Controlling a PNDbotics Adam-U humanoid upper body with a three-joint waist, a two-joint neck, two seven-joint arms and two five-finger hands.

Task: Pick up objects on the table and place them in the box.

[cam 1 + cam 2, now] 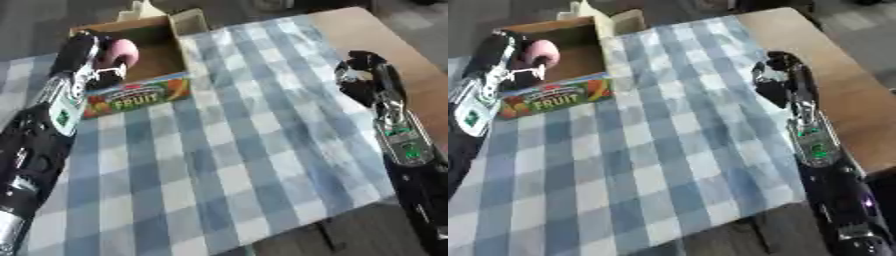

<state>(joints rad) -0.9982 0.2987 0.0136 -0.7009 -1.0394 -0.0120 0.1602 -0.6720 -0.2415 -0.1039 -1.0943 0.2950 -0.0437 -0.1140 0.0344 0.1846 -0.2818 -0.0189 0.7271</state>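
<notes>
Blue and white checked cloth [227, 150] covers most of the counter [385, 45], whose bare wooden top shows on the right side. At the far left corner stands the box [140, 95], an open cardboard carton with the word FRUIT printed on its front wall.

The left hand [92, 57] is raised over the left part of the box, and its fingers are curled round a pink round object [121, 50], which sits just above the box opening. The right hand [779, 75] hovers near the right edge of the cloth, fingers bent, with nothing in it as far as I can see. No other loose object is visible on the cloth.

I judge that the step in hand is the release into the box. To do it well, the left hand should bring the pink object a little more toward the middle of the opening, away from the near wall, and lower it before opening the fingers, so that it does not bounce out or strike the rim. The right hand can stay where it is.
</notes>
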